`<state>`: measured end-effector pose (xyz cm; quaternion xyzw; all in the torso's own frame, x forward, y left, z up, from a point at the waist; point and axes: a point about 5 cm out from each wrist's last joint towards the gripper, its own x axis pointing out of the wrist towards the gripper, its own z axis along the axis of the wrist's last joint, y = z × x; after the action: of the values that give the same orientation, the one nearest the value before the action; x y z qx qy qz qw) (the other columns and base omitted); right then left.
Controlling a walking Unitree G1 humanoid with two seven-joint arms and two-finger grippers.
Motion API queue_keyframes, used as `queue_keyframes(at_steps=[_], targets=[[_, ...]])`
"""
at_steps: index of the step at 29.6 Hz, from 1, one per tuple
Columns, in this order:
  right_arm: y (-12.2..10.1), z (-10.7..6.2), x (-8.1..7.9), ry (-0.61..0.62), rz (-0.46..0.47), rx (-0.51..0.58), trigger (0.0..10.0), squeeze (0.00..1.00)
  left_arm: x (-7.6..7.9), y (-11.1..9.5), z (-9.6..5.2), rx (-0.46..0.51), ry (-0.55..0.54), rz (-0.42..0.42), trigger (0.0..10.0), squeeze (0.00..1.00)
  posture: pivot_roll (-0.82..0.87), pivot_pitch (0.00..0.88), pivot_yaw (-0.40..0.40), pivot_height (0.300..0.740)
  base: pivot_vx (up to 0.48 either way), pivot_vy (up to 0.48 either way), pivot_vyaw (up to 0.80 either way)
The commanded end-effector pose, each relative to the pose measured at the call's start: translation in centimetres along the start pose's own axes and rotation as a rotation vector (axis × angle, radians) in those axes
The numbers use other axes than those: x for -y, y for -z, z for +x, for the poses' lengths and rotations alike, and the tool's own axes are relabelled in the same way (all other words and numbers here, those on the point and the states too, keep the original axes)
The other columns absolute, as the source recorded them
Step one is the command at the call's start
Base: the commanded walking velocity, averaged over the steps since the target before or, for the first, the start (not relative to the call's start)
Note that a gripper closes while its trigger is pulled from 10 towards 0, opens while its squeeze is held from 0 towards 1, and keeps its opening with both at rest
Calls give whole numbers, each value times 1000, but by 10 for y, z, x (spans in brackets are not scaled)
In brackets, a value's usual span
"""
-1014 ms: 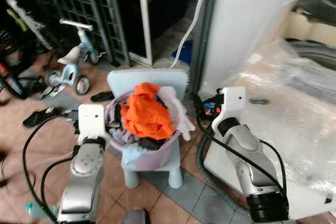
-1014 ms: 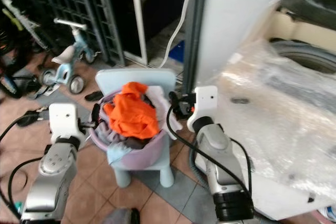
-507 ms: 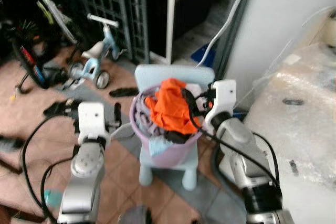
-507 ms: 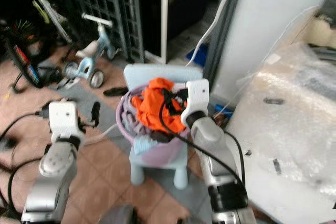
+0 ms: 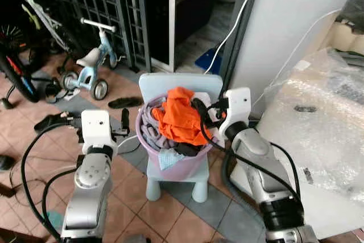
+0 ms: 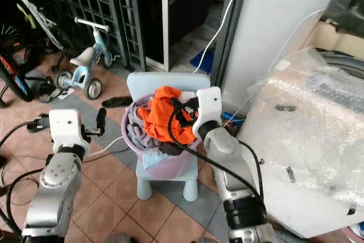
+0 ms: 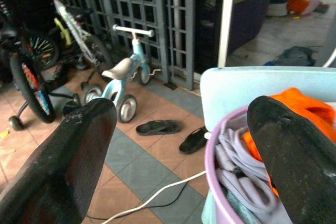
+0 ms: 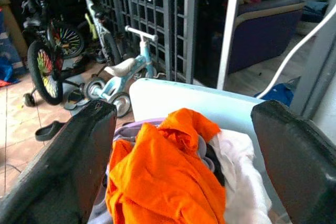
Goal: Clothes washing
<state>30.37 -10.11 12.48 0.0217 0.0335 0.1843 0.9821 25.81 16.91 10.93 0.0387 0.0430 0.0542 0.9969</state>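
A lilac laundry basket (image 5: 190, 163) stands on a small light-blue chair (image 5: 159, 83). It is heaped with clothes: an orange garment (image 5: 177, 120) on top, white, grey and pale blue pieces under it. My right gripper (image 5: 207, 111) hovers at the basket's right rim, open, its fingers (image 8: 79, 161) spread either side of the orange garment (image 8: 168, 177). My left gripper (image 7: 178, 111) is held open just left of the basket, level with its rim (image 7: 210, 156), with nothing between its fingers.
A washing machine wrapped in bubble plastic (image 5: 318, 123) stands close on the right. A child's tricycle (image 5: 94, 64), a bicycle (image 5: 17, 66) and sandals (image 5: 125, 102) lie on the tiled floor at left, before metal grilles. A white cable (image 7: 152, 198) trails past the chair.
The camera has shifted. My right gripper has come from beside the basket's right side to over its rim, close to the orange garment. The left gripper has moved too, but is still left of the basket.
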Motion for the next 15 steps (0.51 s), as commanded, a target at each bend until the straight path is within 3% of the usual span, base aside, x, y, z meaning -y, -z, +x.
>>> queue_keyframes(at_steps=[1,10,15], targets=[[-2,2,-4,-24,-10,1,10000,0,-1,0,0,-3,0,1,10000,0,22,0,-34,740,375,0,0],[7,0,-5,-44,-47,-51,10000,0,-1,2,-1,-9,-3,-9,10000,0,17,0,-40,740,367,0,63],[16,0,-4,-59,-58,-115,10000,0,0,3,-2,-17,-5,-11,10000,0,21,0,-47,740,150,0,286]])
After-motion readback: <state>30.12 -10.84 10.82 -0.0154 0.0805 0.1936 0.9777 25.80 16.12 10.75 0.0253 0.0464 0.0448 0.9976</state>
